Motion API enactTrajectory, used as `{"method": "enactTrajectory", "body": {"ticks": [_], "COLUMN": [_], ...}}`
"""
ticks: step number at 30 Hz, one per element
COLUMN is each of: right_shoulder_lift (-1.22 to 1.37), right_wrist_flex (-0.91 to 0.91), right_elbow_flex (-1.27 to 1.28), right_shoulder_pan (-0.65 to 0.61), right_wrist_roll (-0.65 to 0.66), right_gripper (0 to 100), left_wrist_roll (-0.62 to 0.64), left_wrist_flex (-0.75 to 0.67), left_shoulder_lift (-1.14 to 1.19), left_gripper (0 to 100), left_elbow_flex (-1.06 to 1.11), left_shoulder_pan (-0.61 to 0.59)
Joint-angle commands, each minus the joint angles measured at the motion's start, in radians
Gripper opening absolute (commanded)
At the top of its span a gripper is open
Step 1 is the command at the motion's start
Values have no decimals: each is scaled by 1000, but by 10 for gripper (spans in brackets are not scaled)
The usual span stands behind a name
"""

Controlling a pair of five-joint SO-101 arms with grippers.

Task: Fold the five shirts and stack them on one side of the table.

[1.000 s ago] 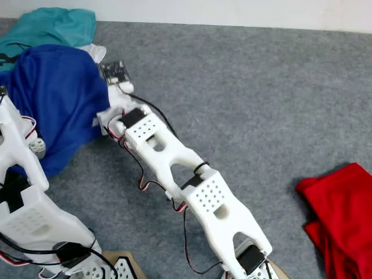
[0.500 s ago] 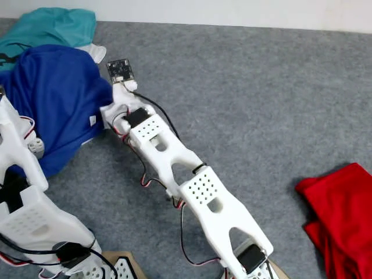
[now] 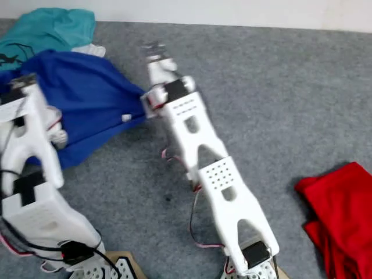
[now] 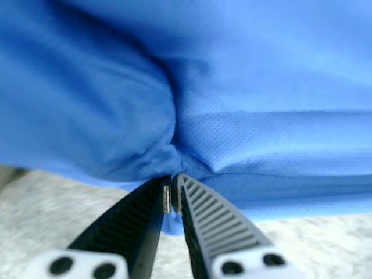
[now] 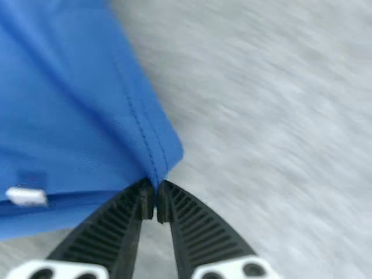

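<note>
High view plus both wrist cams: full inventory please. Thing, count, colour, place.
blue shirt: 1, blue, far-left part of the table, stretched between the two grippers.
teal shirt: 1, teal, far-left corner, behind the blue shirt.
white cloth: 1 small patch, white, peeking out between the teal and blue shirts; cannot tell what it is.
red shirt: 1, red, crumpled at the near-right edge.
table: 1, grey, carpet-like surface.
left gripper: 1, black fingers on a white arm, shut on the blue shirt's edge.
right gripper: 1, black fingers on a white arm, shut on a corner of the blue shirt.
</note>
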Motion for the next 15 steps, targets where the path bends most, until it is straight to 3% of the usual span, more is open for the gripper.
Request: {"method": "enactTrajectory", "body": {"ticks": [1, 5, 9, 15], "right_shoulder_lift": [-51, -79, -81, -77], "right_wrist_flex": [117, 166, 165, 165], "right_elbow_flex": [-143, -140, -134, -130], "right_shoulder_pan": [137, 239, 340, 288], "right_wrist_roll": [11, 11, -52, -63], "right_gripper": [6, 6, 6, 6], "left_wrist_roll": [-3, 121, 152, 155], "left_wrist_flex": [-11, -5, -3, 35], "left_shoulder_lift": [-56, -56, -56, -58], "left_gripper": [6, 7, 10, 53], "left_elbow_flex": [-41, -77, -107, -205], "left_shoulder_pan": [81, 117, 130, 108]}}
